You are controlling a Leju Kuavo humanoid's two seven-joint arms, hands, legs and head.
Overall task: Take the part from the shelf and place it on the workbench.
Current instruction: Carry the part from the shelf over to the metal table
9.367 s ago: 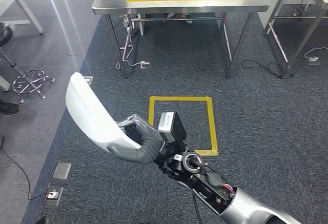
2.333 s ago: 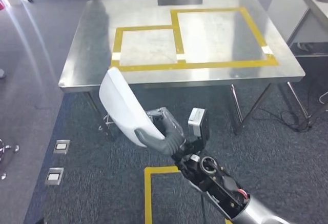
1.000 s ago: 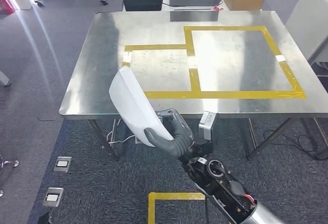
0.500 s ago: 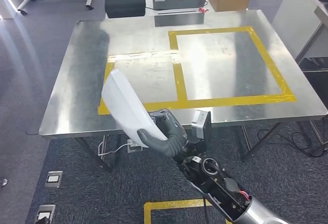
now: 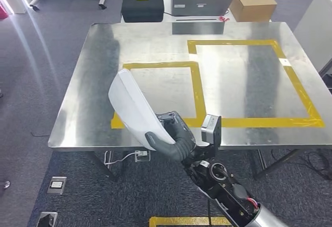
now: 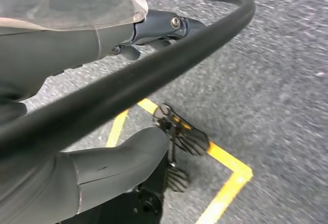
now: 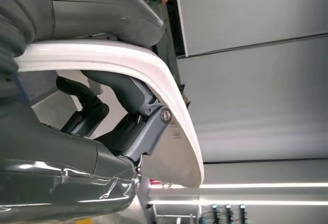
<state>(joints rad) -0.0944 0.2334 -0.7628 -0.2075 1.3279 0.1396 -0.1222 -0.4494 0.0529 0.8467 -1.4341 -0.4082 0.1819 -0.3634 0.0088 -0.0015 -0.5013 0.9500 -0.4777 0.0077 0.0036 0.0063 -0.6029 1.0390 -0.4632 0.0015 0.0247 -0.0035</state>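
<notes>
White curved part (image 5: 133, 107) held in air over near edge of steel workbench (image 5: 90, 97), above corner of smaller yellow-taped rectangle (image 5: 197, 89); not touching the top. Right hand (image 5: 172, 137) clamped on part's lower end, thumb on one face, fingers on other. Left hand (image 6: 77, 34) hangs over carpet (image 6: 278, 80); blurry, prob. holding nothing, cannot tell. Far edge: black case (image 5: 142, 6), laptop (image 5: 203, 2), cardboard box (image 5: 254, 3).

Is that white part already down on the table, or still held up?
Still held up. The right hand grips the white part, tilted above the table's near edge.
</notes>
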